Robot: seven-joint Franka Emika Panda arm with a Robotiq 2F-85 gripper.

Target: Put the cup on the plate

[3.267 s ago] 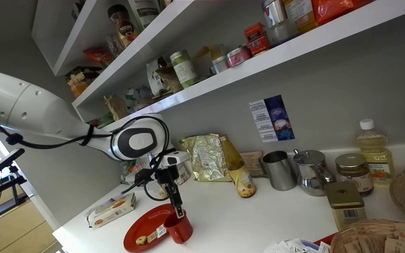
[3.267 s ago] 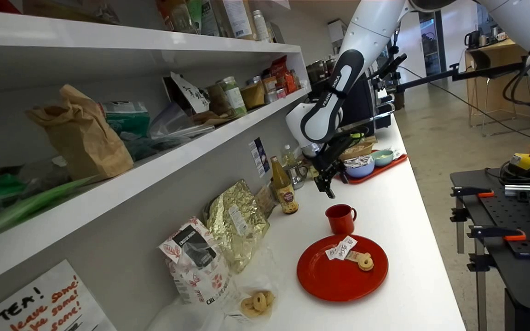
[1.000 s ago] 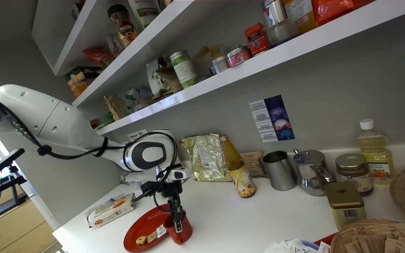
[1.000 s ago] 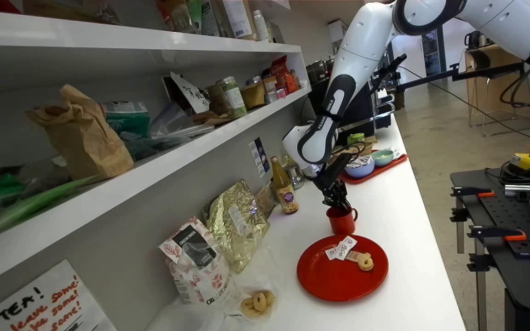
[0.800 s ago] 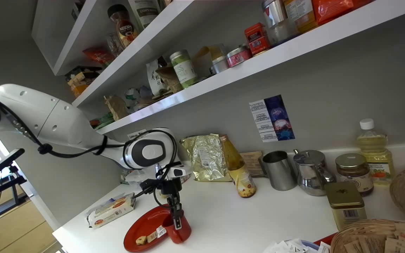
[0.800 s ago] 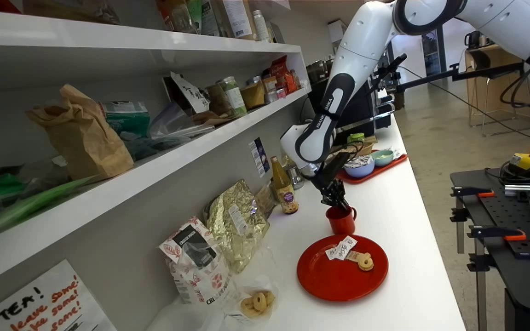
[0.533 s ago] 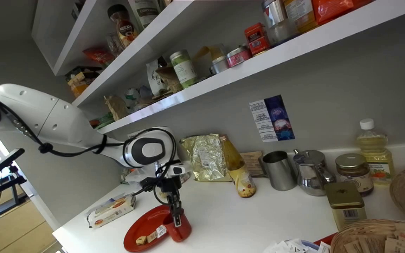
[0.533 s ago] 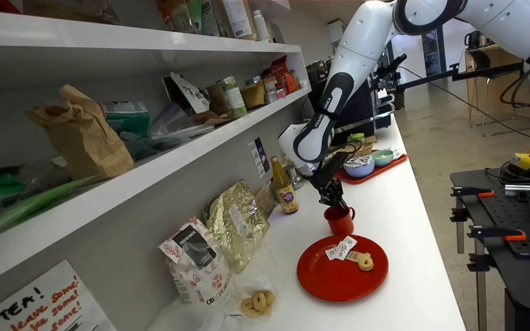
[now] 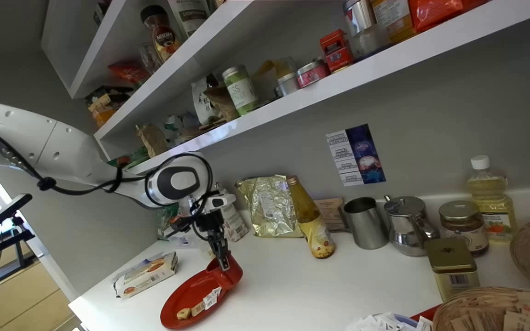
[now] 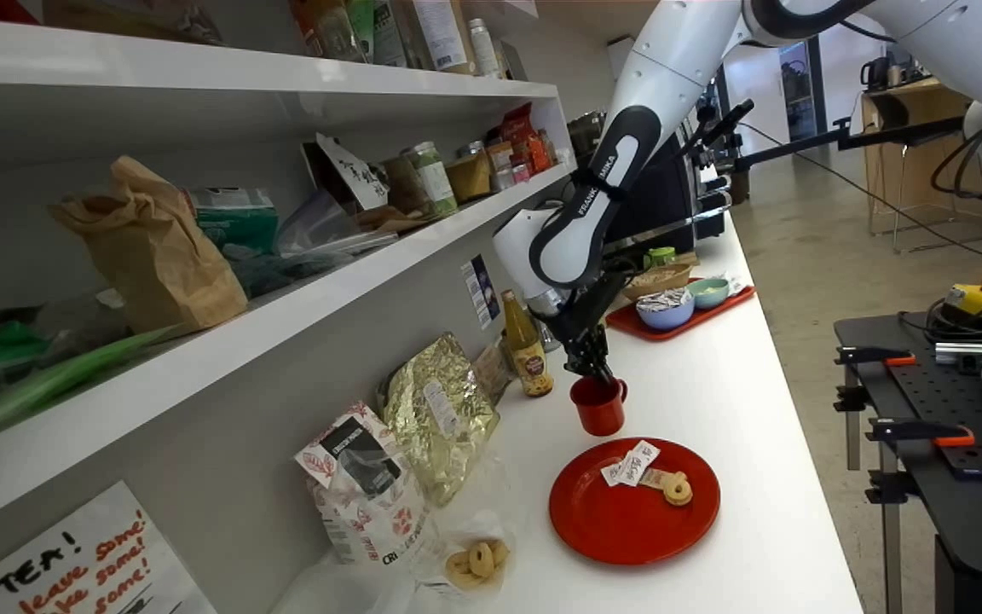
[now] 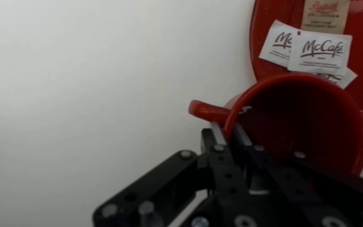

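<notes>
Beneath the shelving (image 10: 269,72), a white counter (image 10: 696,384) extends lengthwise. The robot arm (image 10: 670,68) reaches over the counter, its end directed downward. The red plate (image 10: 627,529) lies flat on the counter. The gripper (image 11: 229,134) engages the red cup (image 10: 600,414) at the rim, near the handle (image 11: 205,108). Orientation of the red cup: approximately upright, mouth facing up. Location of the red cup: just beside the plate edge in an exterior view; overlapping that edge in the wrist view. Contact between its base and the counter cannot be determined. The fingers (image 11: 218,135) are set narrow, one inside the rim and one outside, clamping it. White packets (image 11: 320,52), a brown packet (image 11: 325,19) and a ring-shaped biscuit (image 10: 677,488) rest on the red plate.
</notes>
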